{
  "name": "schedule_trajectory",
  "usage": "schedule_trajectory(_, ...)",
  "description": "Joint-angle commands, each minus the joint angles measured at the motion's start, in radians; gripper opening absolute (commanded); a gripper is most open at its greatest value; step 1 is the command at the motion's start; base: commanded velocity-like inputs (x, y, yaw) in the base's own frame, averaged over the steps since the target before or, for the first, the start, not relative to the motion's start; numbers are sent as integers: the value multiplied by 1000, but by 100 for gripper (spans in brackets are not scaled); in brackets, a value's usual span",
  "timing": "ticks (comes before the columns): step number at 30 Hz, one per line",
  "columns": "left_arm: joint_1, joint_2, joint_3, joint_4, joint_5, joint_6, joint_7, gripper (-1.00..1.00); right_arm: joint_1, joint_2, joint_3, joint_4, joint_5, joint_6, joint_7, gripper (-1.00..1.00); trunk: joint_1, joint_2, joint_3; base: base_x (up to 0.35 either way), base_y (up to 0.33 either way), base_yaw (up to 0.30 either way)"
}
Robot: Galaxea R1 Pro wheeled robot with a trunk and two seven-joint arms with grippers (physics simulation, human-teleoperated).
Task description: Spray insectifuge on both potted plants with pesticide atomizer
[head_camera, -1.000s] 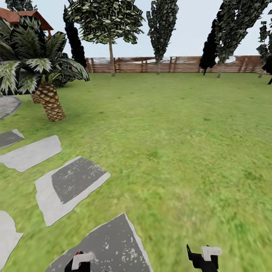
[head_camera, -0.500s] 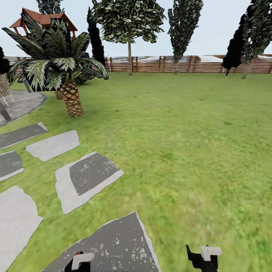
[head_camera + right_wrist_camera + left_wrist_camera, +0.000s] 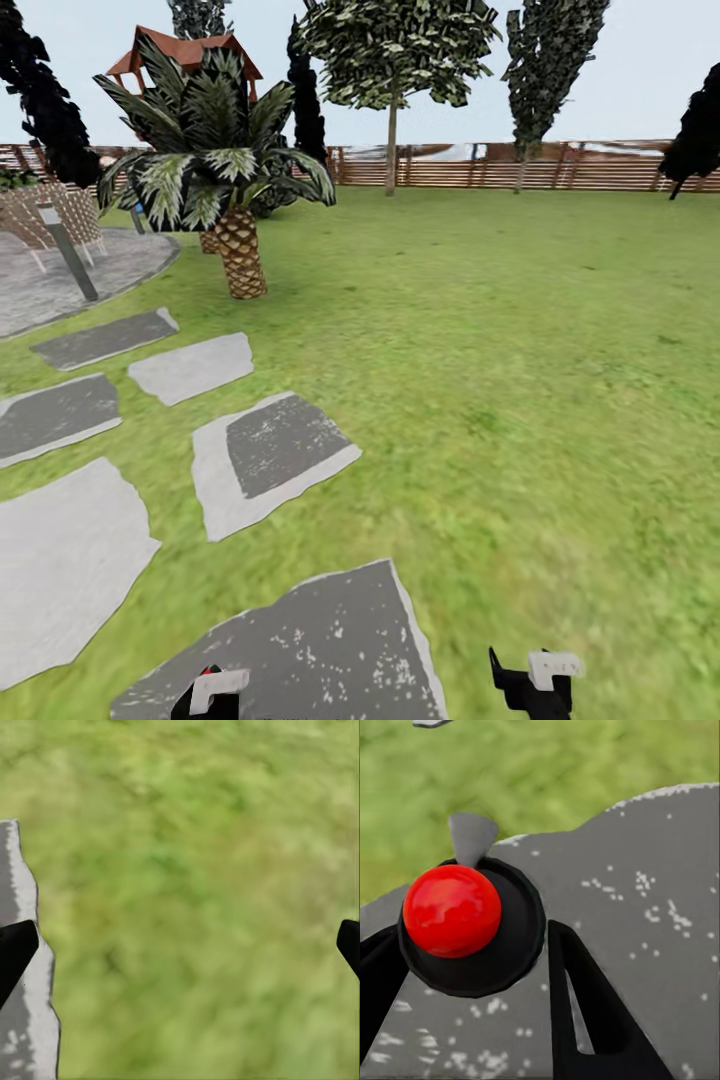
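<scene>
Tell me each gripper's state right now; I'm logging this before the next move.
Left gripper: shut on the pesticide atomizer, red tip showing.
Right gripper: open, holding nothing, above the lawn.

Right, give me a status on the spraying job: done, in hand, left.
Done: the pesticide atomizer sits between the left gripper fingers, red tip up. In hand: travel over the garden lawn, beside the stepping stones; the right gripper is open above grass. Left: finding both potted plants and spraying them.

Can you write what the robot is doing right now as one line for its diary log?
left gripper: shut on red-tipped dark pesticide atomizer | right gripper: open, above green lawn | grey stepping stones ahead-left | potted plants: unseen
</scene>
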Motion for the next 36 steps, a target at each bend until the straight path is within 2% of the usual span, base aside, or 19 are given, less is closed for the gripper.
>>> schedule_trajectory(1,-1,0,0,1,4,-4,0,-100,0,1,-6,0,3,-3,0,100,0,0,-1,0,0,277)
schedule_trajectory(36,0,0,0,1,5,-4,0,-100,0,2,-6,2,4,-3,0,100,0,0,-20,0,0,277)
